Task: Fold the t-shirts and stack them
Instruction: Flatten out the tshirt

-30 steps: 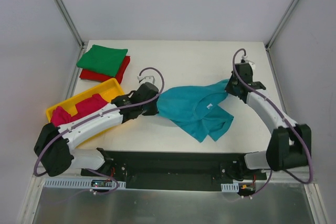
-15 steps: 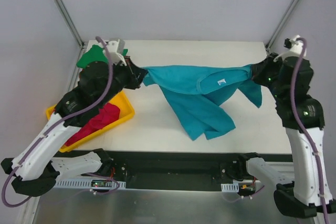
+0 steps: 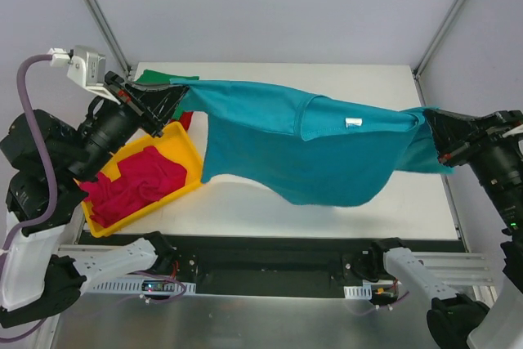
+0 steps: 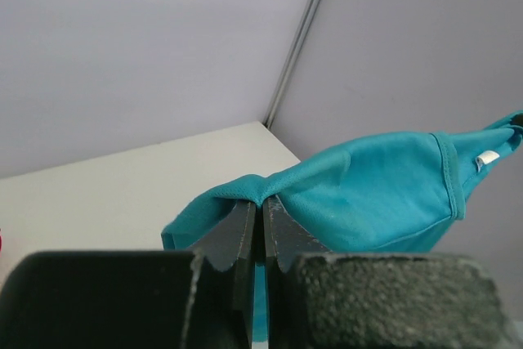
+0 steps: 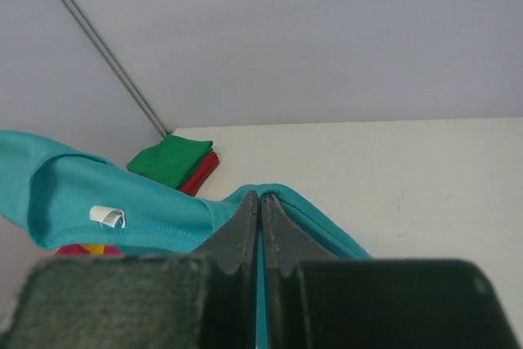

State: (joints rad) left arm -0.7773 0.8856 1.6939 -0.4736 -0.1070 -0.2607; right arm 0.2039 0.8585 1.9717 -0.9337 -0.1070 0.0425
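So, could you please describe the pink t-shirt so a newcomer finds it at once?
At the near-left of the white table sits a yellow tray. The magenta-pink t-shirt lies crumpled inside it, unlike the teal t-shirt held aloft or the folded green t-shirt and red t-shirt behind.

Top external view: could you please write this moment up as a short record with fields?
Held item: teal-blue cotton t-shirt, stretched in the air over the white table
Left gripper: shut on one shirt edge
Right gripper: shut on the opposite edge
Yellow plastic tray: holds a crumpled magenta-pink shirt
Stack: folded green shirt on folded red shirt, far left corner
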